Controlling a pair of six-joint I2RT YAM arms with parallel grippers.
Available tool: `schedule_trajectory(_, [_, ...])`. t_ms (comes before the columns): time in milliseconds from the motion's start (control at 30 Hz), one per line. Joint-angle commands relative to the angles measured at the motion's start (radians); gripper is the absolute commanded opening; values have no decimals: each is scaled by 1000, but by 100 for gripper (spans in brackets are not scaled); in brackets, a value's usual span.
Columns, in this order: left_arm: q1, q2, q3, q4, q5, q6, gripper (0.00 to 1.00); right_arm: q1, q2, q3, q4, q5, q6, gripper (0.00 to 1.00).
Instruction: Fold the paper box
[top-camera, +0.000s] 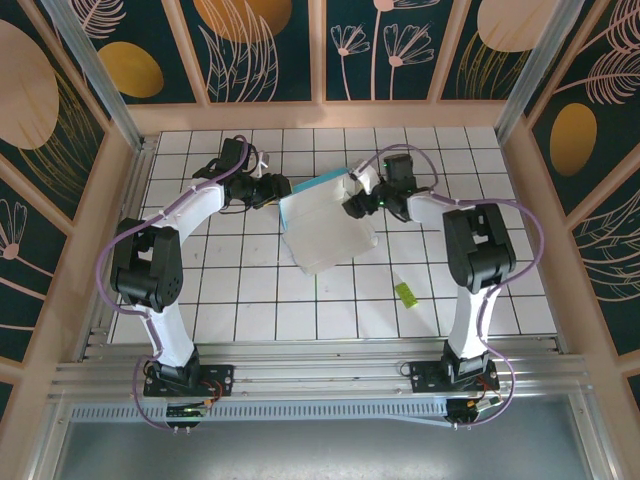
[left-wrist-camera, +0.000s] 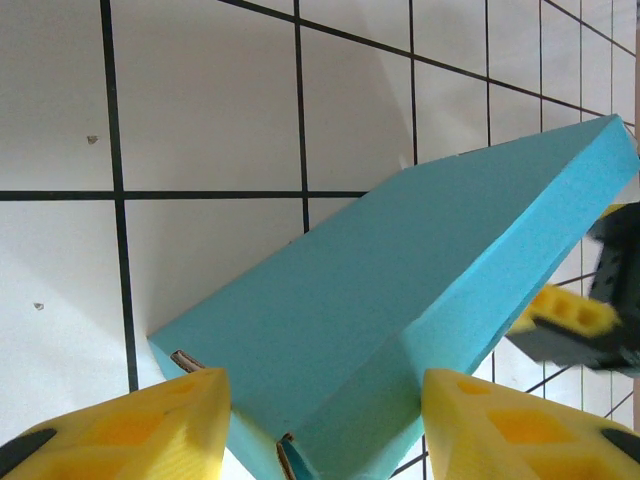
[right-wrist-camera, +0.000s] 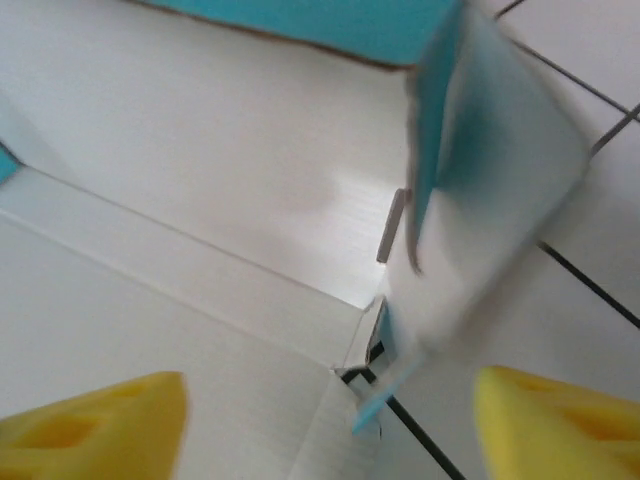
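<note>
The paper box (top-camera: 328, 225) lies mid-table, white inside and turquoise outside, its far wall raised. In the left wrist view its turquoise corner (left-wrist-camera: 400, 300) sits between my yellow fingers, neither clamped on it, so my left gripper (left-wrist-camera: 325, 440) is part open at the box. From above, that left gripper (top-camera: 283, 190) meets the box's far-left corner. My right gripper (top-camera: 352, 203) is at the far-right corner. It stands open (right-wrist-camera: 330, 430) over the white inner floor (right-wrist-camera: 200, 180), with a blurred upright flap (right-wrist-camera: 490, 190) free between its fingers.
A small lime-green strip (top-camera: 405, 293) lies on the tiles to the right of the box, near the right arm. Wooden walls (top-camera: 320, 115) ring the white tiled table (top-camera: 250, 310). Open tiles stretch toward the near edge.
</note>
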Motion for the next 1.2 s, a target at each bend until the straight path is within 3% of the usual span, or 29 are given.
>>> schedule_trajectory(0, [-8, -1, 0, -11, 19, 15, 53, -86, -100, -33, 12, -238, -73, 99])
schedule_trajectory(167, [-8, -4, -1, -12, 16, 13, 53, -208, -102, -46, 99, -513, -176, 97])
schedule_trajectory(300, [-8, -2, 0, -15, 12, 16, 53, -251, 2, 92, 2, -583, -310, 86])
schedule_trajectory(733, [-8, 14, 23, -36, 6, 22, 53, -172, 241, 371, -248, -427, -718, 70])
schedule_trajectory(933, [-8, 13, 26, -34, 4, 20, 53, -152, 279, 413, -285, -411, -744, 57])
schedule_trajectory(1167, [-9, 22, 31, -30, 8, 18, 52, -129, 286, 420, -296, -415, -748, 55])
